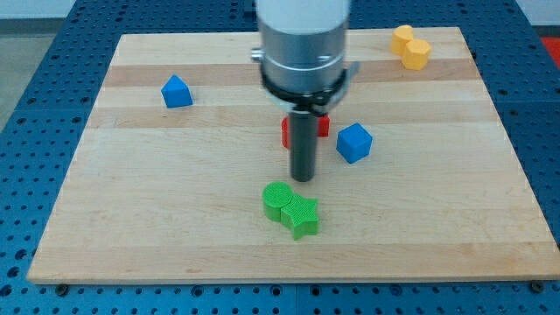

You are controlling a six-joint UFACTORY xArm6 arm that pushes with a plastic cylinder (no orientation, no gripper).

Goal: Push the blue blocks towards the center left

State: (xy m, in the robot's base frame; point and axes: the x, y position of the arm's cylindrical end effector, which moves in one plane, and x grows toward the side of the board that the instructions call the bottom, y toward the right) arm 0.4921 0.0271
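A blue block with a pointed top lies at the view's upper left of the wooden board. A blue cube lies right of centre. My tip stands near the board's middle, left of and slightly below the blue cube, with a gap between them. It is far to the right of the other blue block.
A red block lies just behind the rod, partly hidden by it. A green cylinder and a green star touch each other just below my tip. Two yellow blocks sit at the upper right corner.
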